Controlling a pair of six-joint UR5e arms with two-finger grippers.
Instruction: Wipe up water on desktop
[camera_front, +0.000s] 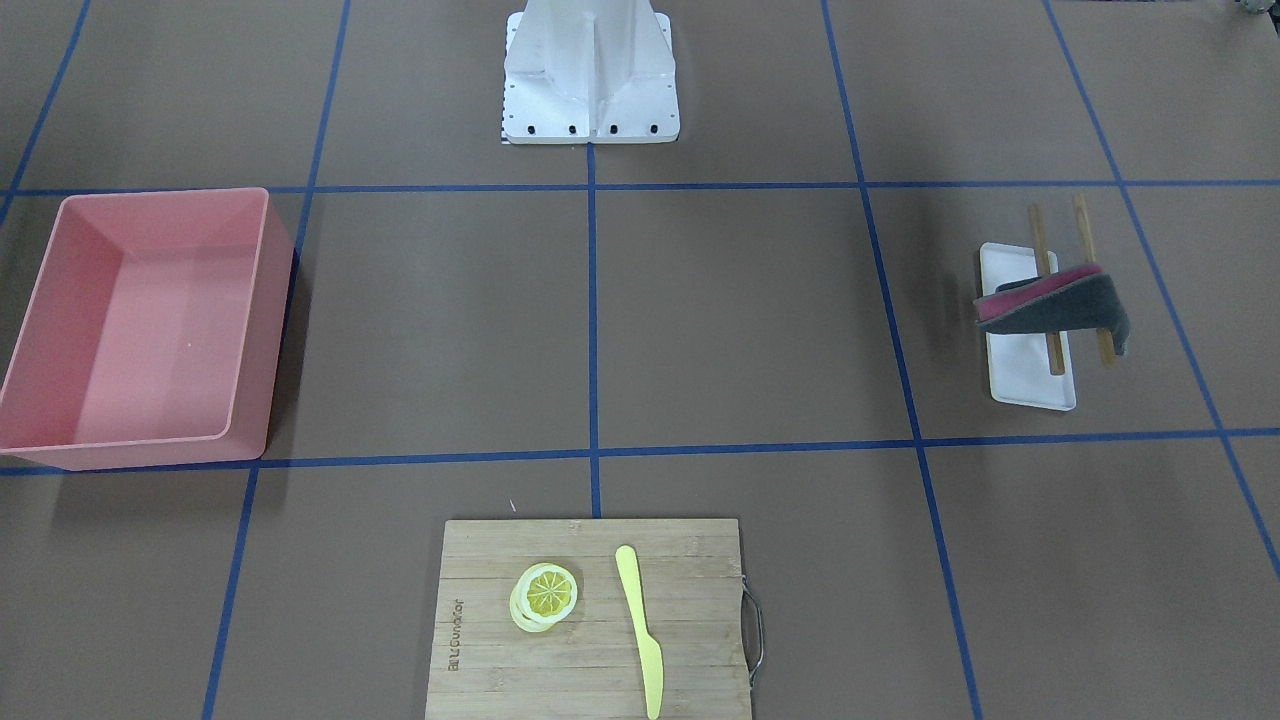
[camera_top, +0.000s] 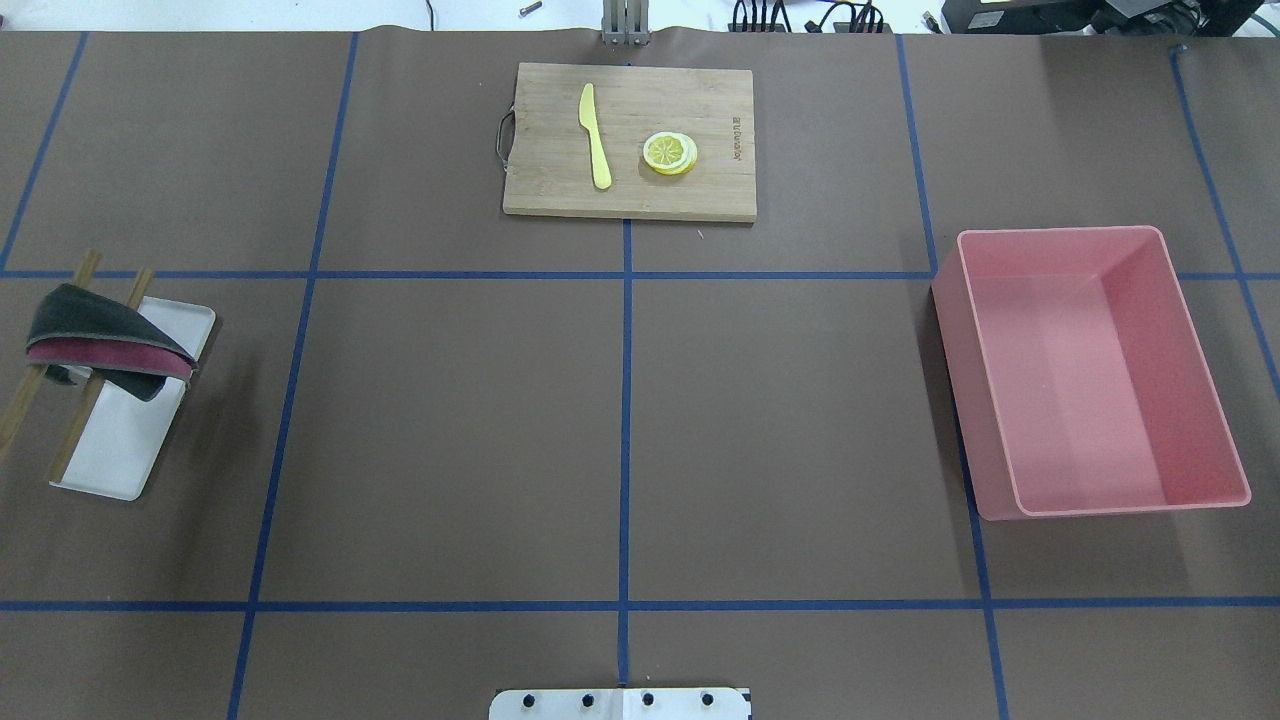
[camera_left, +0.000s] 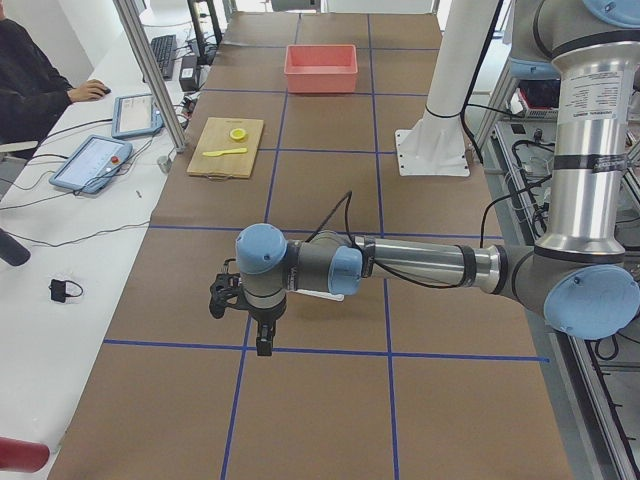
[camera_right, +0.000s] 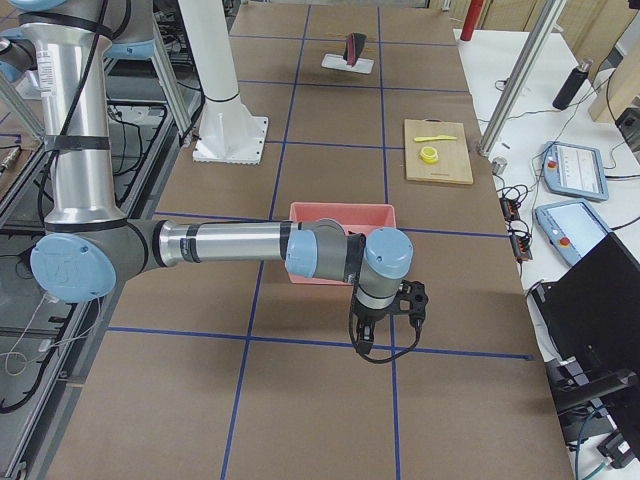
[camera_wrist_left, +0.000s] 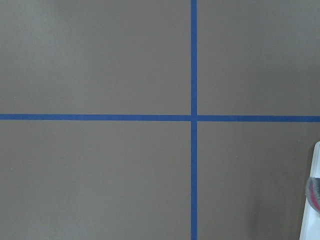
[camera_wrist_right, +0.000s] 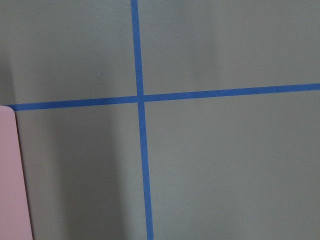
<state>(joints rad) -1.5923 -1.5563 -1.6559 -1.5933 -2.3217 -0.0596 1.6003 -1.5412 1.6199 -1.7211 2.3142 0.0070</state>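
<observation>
My left hand (camera_left: 262, 343) and right hand (camera_right: 361, 340) hang over the brown worktop (camera_top: 450, 430); whether each is apart or together, I cannot tell. A grey cloth (camera_top: 90, 315) drapes two wooden sticks (camera_top: 78, 430).

One marking bears lettering: a short dark line of characters burned into the rectangular light bamboo cutting board (camera_front: 690, 600), which lies on the matte brown desktop (camera_front: 740, 320) taped with blue lines. It runs sideways along the short edge opposite the metal handle (camera_front: 755, 630), just beside the yellow lemon slices (camera_front: 545, 592). The letters are too small to read for certain.
</observation>
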